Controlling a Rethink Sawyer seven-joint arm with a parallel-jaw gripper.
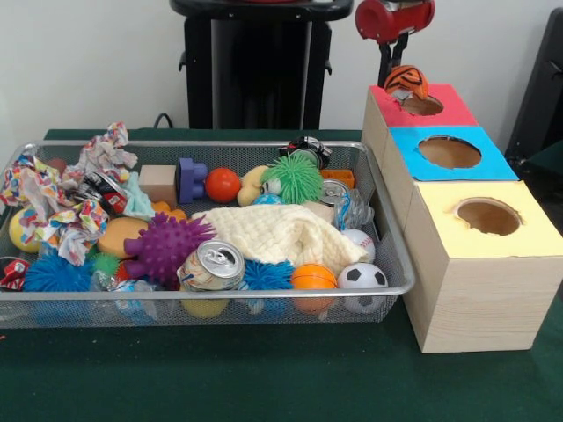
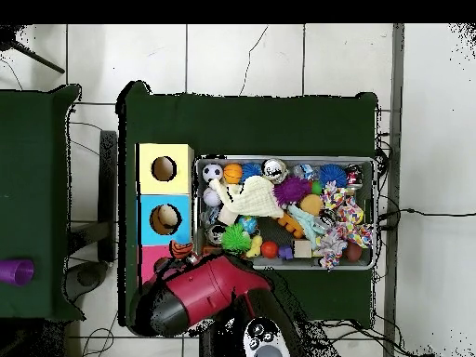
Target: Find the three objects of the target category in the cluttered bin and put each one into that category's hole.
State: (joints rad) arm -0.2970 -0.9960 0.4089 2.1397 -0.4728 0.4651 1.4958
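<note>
Illumination is even, bright and diffuse. Soft shadows fall beneath the wire bin point(image 1: 387, 264) and beside the wooden box point(image 1: 475, 290). The soda can point(image 1: 214, 264) top shows mild glare.

Orange black-striped ball point(image 1: 405, 81), red point(image 1: 444, 107), blue point(image 1: 449, 153), yellow box tops point(image 1: 489, 217), purple spiky ball point(image 1: 164, 246), green table cover point(image 1: 264, 378).

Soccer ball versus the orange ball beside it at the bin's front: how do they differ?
The soccer ball is white with black patches; the orange ball is plain orange with dark seams. The soccer ball sits in the bin's corner, the orange ball further inside. Both are small, round and against the front mesh.
</note>
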